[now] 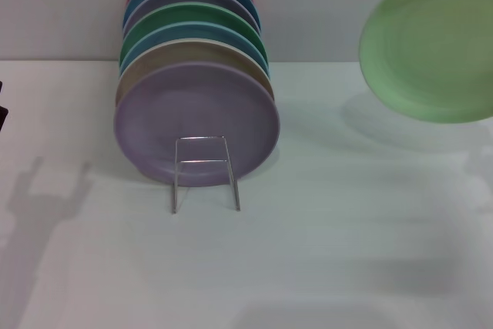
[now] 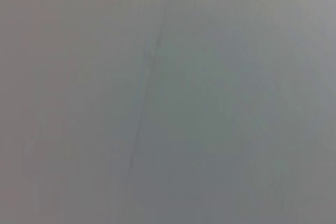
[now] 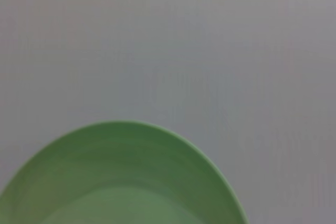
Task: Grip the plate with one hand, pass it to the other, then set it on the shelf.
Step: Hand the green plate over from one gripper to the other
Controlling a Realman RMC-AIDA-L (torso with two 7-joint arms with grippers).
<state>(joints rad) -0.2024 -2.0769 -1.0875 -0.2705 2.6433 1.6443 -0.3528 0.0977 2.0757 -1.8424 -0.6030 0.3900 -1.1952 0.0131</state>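
The plate (image 1: 431, 40), light pastel green, hangs tilted in the air at the upper right of the head view, above its shadow on the white table (image 1: 347, 229). Its right edge runs out of the picture, where my right gripper holds it unseen. In the right wrist view the plate's rim (image 3: 126, 177) fills the near part of the picture. The shelf (image 1: 202, 139), a thin wire rack with an upright front loop, stands left of centre. Only a dark sliver of my left gripper (image 1: 2, 109) shows at the far left edge; its shadow on the table has two prongs apart.
Several plates stand on edge in the rack: a lilac plate (image 1: 196, 113) in front, then tan, blue, dark green and red ones behind. A pale wall (image 1: 323, 5) rises behind the table. The left wrist view shows only a plain grey surface.
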